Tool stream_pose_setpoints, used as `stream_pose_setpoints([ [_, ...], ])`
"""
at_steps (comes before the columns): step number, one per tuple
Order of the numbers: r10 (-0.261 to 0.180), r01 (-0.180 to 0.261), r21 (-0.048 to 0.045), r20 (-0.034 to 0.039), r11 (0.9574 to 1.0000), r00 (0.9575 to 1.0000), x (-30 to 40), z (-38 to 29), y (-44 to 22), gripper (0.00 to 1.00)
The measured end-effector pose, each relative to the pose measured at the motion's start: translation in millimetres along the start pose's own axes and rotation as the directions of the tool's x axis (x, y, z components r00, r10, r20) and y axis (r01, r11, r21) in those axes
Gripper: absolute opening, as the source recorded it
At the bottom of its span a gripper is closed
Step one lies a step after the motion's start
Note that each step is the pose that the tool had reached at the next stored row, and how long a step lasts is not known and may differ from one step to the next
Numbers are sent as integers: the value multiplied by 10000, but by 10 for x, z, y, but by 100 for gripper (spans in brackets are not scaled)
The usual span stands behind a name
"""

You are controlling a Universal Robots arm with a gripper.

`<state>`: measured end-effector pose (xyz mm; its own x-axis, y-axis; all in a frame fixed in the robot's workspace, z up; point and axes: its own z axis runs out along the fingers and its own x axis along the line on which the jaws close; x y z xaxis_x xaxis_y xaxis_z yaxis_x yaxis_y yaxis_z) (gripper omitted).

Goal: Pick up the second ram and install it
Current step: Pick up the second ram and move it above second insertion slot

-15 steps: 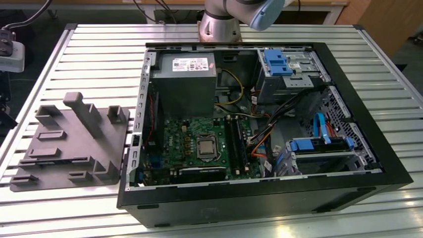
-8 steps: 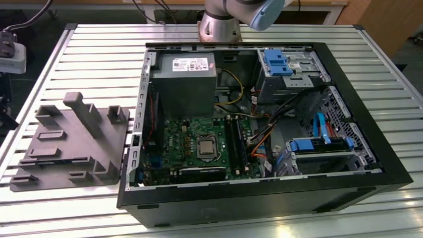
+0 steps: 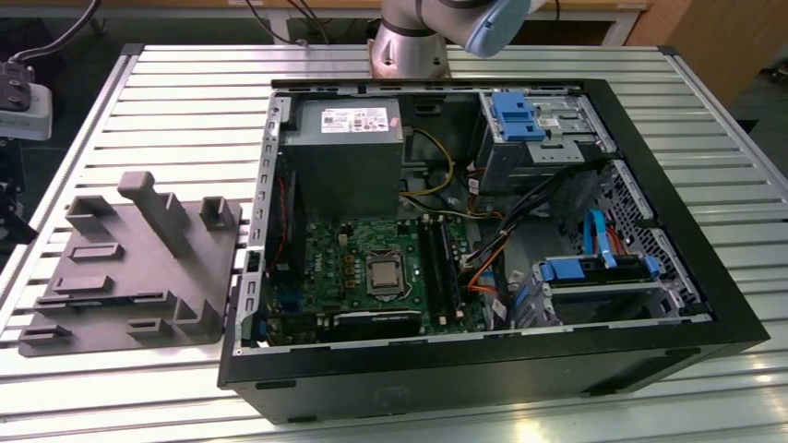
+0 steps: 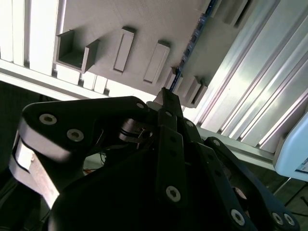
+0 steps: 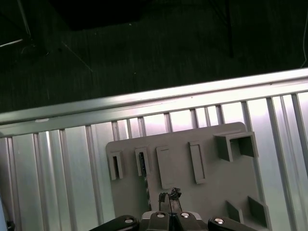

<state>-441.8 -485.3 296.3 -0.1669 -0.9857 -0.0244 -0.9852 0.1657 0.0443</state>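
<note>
- The fingers (image 4: pixel 166 98) are drawn together at their tips in both wrist views (image 5: pixel 163 199), and nothing shows clamped between them.
- They hang beside the grey tray (image 5: pixel 211 183), off its edge nearest the table rim and clear of its surface, pointing down.
- The second ram (image 5: pixel 141 163) stands on edge in a narrow slot of the tray. In the second wrist view it reads as a thin dark strip with small blue spots (image 4: pixel 192 41), running along the tray just past the fingertips.
- The ram's slot is in the row of slots near the tray edge closest to the table rim, and dark floor lies beyond that rim.
- The fingers are near the ram but not touching it.
- The tray (image 3: pixel 124 277) lies flat on the ribbed metal table (image 3: pixel 185 111), with several upright posts (image 3: pixel 161 208) rising from it.
- Just beside the tray, on the exterior view's right, an open computer case (image 3: pixel 493 369) lies on its side.
- Inside the case, the green motherboard (image 3: pixel 357 268) sits on the side nearest the tray, with the grey power supply box (image 3: pixel 345 138) next to it.
- Beyond the case from the tray, the base of the arm (image 3: pixel 412 41) stands at the far edge of the table.
</note>
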Motion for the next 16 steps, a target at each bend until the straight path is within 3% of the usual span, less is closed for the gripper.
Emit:
stream_pose_setpoints([
  [16, -181, 181, -4, -8, 9998, 9998, 1, 59, -3, 11],
])
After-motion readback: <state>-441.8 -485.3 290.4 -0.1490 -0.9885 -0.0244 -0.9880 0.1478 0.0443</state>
